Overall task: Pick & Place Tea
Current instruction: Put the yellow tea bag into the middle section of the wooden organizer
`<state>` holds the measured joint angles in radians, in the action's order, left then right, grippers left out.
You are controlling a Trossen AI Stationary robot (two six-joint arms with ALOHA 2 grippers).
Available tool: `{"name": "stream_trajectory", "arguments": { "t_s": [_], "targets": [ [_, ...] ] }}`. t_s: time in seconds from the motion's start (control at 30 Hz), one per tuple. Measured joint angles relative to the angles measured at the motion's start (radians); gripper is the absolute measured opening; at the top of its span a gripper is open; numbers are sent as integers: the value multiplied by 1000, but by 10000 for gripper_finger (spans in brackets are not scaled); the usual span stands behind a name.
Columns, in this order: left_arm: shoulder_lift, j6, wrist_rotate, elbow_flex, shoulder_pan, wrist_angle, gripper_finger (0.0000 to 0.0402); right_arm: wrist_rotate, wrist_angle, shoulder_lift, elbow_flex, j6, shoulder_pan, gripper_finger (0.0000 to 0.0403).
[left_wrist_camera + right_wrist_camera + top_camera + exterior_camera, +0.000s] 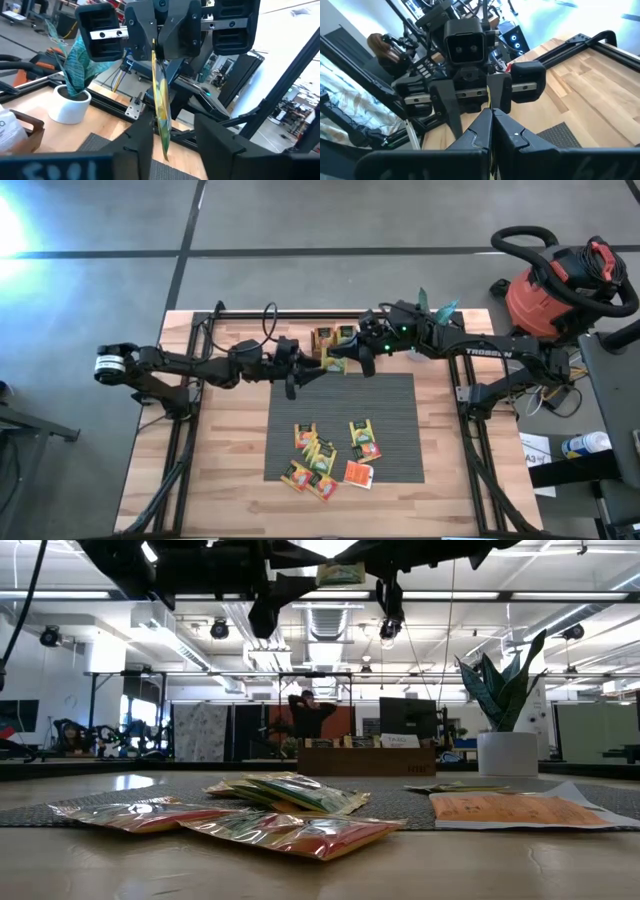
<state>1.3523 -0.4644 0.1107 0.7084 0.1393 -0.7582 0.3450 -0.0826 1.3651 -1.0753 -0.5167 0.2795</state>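
One yellow-green tea sachet [161, 100] hangs in the air over the far edge of the grey ribbed mat [400, 400], with my right gripper [347, 360] shut on it. My left gripper [172, 145] faces it from the table's left, open. Its two fingers stand on either side of the sachet's free end without plainly touching it. Several more tea sachets [325, 455], orange-red, yellow and green, lie flat on the near part of the mat. The low view shows the held sachet [340, 573] high above them. My right gripper pinches the sachet's end [153, 52] between its two fingers, which come about level from the table's right. The sachet stands on edge and sticks out from the fingers toward my left gripper. It is clear of the mat and the tray.
A dark wooden tray [335, 337] holding sachets stands just beyond the mat's far edge, under the two grippers. A potted plant [437, 306] stands at the far right of the table. A red shop vacuum [555, 285] sits on the floor beyond the table's right side.
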Motion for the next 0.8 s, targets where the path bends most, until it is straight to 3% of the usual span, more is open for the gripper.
{"name": "stream_trajectory", "arguments": {
  "t_s": [0.37,0.6,0.8],
  "targets": [
    [0,27,3,46,5,35,11,0,-2,0,0,0,-14,9],
    [0,51,19,69,6,107,1,3,4,0,0,0,-14,9],
    [0,56,39,65,5,175,1,104,104,0,0,11,-1,9]
  ]
}}
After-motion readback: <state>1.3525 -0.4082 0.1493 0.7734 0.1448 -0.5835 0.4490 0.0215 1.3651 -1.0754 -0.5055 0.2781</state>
